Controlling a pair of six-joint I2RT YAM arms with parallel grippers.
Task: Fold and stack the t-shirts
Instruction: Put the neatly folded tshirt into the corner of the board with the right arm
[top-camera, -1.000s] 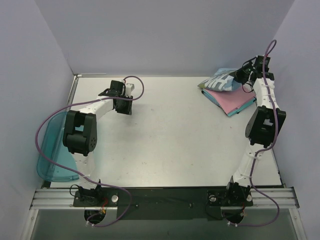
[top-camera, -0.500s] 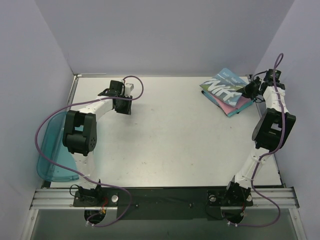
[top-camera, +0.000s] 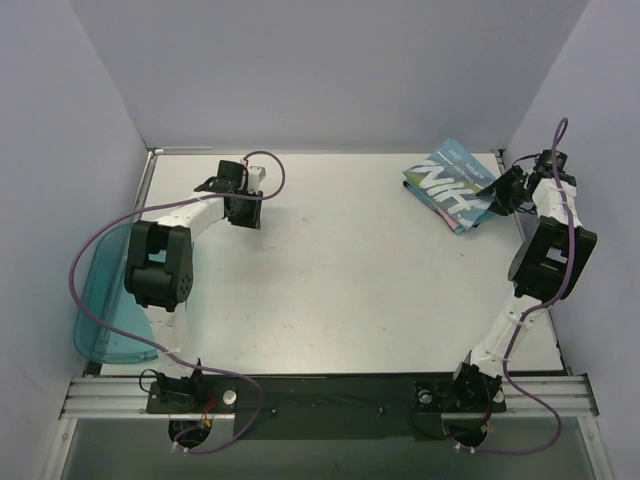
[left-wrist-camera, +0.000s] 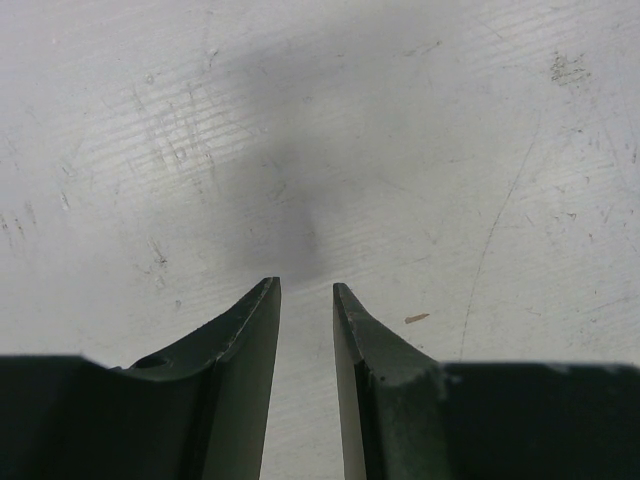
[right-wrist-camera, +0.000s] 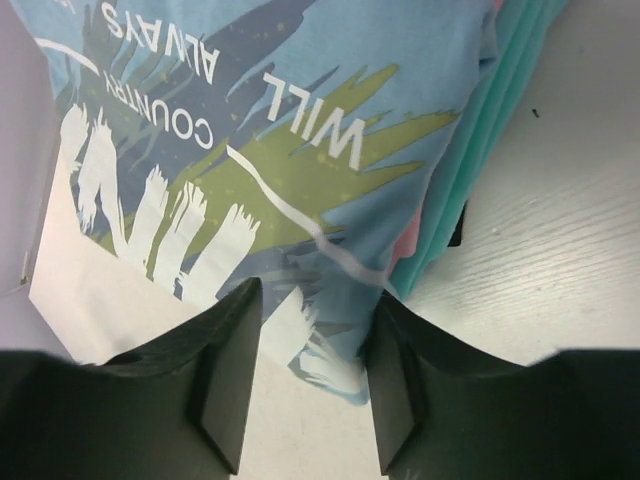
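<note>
Observe the right gripper (right-wrist-camera: 315, 295): its fingers stand apart, with the near corner of the light blue t-shirt (right-wrist-camera: 300, 120) showing between them, on top of the teal t-shirt (right-wrist-camera: 500, 90). The left gripper (left-wrist-camera: 305, 290) has its fingers slightly apart over the table (left-wrist-camera: 300, 120).

three t-shirts (top-camera: 452, 183), one bin (top-camera: 100, 310)
</note>
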